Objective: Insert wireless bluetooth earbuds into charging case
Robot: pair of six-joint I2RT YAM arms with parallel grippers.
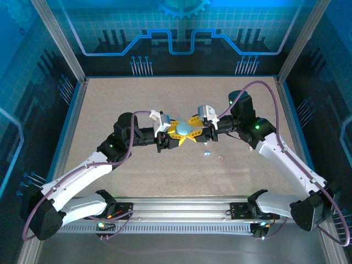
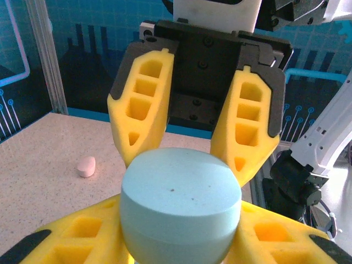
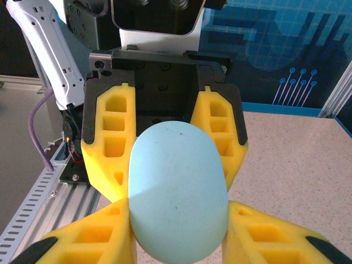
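At centre of worktop (image 1: 137, 99), held between both arms:

1. case (image 1: 182, 130): pale blue oval pod, smooth, seemingly closed, no sockets on show. Appears raised off the worktop and is gripped from two opposite ends at once.

2. left gripper (image 2: 181, 209): yellow fingers pinching the case, one pad on either flank.

3. right gripper (image 3: 179, 217): faces the left one, fingers likewise pressed on the case from the other end. The two pairs of tips nearly meet around the pod.

4. earbuds: blue earbud (image 1: 207, 153) and pink earbud (image 1: 221, 157), tiny, loose on the worktop close together, on the near side of the grippers and apart from the case. Neither is in the case. Any others cannot be made out.

Step in hand (judged): getting the case open, or settled in one grip, ahead of loading. The task is at an early stage.

Handling notes (judged):
- One gripper should carry the base, low on its sides, leaving the lid free.
- The other should work the lid alone, not clamp across the seam.
- The rounded shell may squirt out under an uneven squeeze, so keep pads square to the flanks and pressure modest.
- Keep the pod level, opening upward.
- Once open, set it down close to the earbuds.
- These are far smaller than a finger and will need a tip-only pinch.
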